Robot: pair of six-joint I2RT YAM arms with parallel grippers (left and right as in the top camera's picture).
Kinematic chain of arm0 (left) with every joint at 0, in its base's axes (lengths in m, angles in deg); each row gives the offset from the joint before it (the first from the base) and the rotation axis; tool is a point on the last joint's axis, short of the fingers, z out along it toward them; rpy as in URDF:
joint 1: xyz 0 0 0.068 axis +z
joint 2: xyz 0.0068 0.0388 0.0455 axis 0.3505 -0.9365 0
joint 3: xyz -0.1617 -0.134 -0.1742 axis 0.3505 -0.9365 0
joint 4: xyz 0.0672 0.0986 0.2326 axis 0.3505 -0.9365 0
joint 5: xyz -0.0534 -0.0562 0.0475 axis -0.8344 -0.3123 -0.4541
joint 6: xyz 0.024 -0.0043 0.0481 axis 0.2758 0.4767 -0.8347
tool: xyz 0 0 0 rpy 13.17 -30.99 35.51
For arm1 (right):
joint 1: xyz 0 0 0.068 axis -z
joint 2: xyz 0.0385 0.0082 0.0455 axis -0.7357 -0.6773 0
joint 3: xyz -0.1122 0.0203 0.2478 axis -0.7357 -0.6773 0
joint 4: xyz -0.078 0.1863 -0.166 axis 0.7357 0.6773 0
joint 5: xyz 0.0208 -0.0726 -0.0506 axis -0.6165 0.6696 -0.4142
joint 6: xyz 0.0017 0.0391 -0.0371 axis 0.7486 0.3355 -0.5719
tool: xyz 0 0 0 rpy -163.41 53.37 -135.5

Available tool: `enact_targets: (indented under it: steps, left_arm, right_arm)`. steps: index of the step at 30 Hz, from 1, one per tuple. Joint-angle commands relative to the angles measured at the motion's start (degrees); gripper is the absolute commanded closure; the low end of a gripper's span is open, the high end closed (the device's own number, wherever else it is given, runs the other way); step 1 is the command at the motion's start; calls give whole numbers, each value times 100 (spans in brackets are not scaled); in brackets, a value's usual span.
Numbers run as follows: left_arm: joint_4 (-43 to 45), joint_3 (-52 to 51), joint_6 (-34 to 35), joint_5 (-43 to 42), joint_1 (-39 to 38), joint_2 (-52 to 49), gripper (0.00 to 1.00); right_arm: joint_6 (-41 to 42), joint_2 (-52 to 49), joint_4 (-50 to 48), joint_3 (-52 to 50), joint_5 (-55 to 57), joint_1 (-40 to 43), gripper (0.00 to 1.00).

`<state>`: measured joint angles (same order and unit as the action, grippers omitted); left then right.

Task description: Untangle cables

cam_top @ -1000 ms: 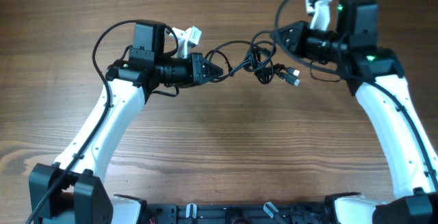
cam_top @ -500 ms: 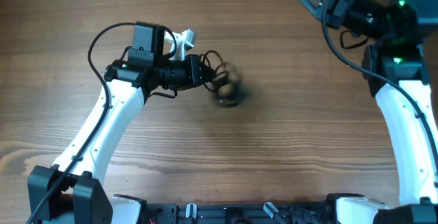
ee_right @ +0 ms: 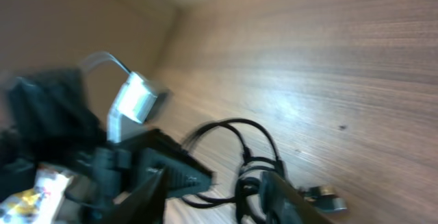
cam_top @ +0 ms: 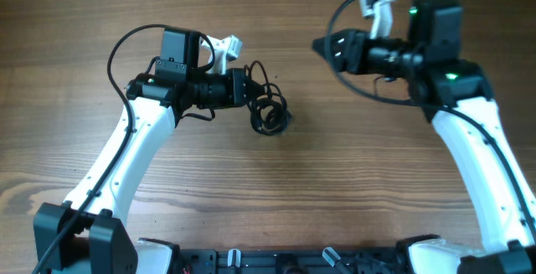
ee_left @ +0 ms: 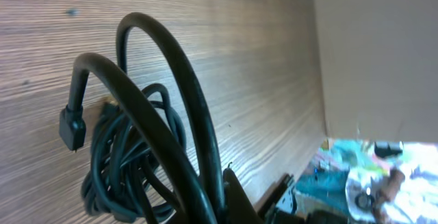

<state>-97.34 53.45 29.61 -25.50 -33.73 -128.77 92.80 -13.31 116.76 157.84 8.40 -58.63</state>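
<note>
Overhead, the left arm (cam_top: 134,157) and right arm (cam_top: 469,148) rise from the near edge of the wooden table (cam_top: 276,199) and reach toward its far half. Left of the middle, the cables (cam_top: 270,116) sit as one tight black bundle of small loops, just beside the left gripper (cam_top: 249,90), whose jaws are clenched on a strand of them. One loop arches up over the fingertips toward the far edge. From the left wrist, two thick loops stand up out of the grip in front of the knotted mass, and a small black plug (ee_left: 72,127) hangs at the end of one loop, well above the wood. Whether the bundle's weight rests fully on the table cannot be told. Farther back and to the right, well apart from the bundle, the right gripper (cam_top: 322,46) points toward the left arm. Its wrist camera is blurred but shows its fingers (ee_right: 277,186) parted with nothing between them, and the cables lie beyond
</note>
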Motion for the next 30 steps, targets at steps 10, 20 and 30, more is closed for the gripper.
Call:
enact_targets:
  steps: [10,20,30]
  left_arm:
    - [-22,-22,-498,-1082,0,15,96]
    - [-22,-22,-503,-1082,0,15,96]
    - [-24,-22,-503,-1073,0,15,96]
  right_arm:
    - [-2874,-1392,702,9,107,-691,55]
    - [-4044,-2033,804,2,-389,-970,55]
    - [-2684,-2170,87,4,-240,-1027,96]
